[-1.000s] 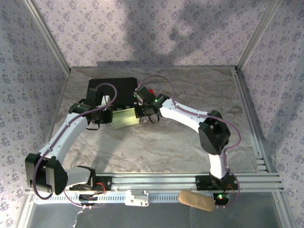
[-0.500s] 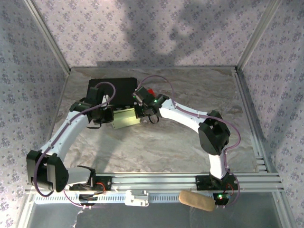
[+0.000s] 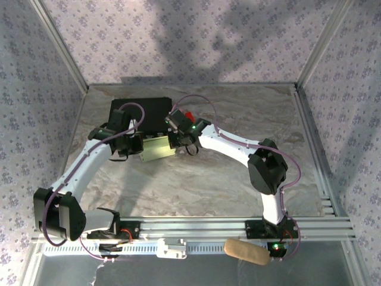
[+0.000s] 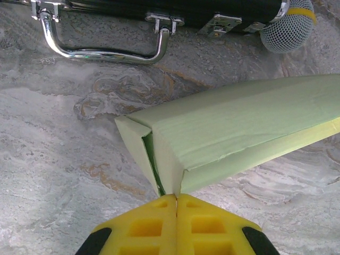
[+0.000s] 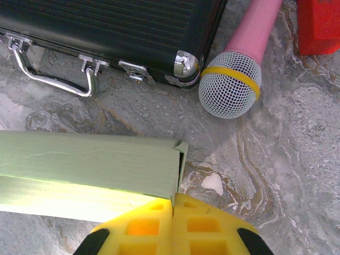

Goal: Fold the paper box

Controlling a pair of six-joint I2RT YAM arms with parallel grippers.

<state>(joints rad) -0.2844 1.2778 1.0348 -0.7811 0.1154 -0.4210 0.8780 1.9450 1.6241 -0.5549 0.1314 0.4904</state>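
Note:
The paper box [image 3: 158, 148] is a pale green, half-formed long packet held above the marbled table between both grippers. My left gripper [image 3: 136, 145] is at its left end and my right gripper [image 3: 177, 142] at its right end. In the left wrist view the box [image 4: 234, 133] runs off to the right, its end flap gaping, and my left gripper [image 4: 176, 196] is shut with the thin card edge pinched between its yellow pads. In the right wrist view my right gripper [image 5: 173, 197] is shut on the end corner of the box [image 5: 90, 159].
A black case [image 3: 144, 113] with a chrome handle [image 4: 101, 50] lies just beyond the box. A pink microphone [image 5: 231, 85] and a red block [image 5: 319, 26] sit to its right. A beige roll [image 3: 245, 251] rests on the near rail. Patterned walls enclose the table.
The left wrist has turned slightly at the box's left end. The right arm and the box have hardly moved.

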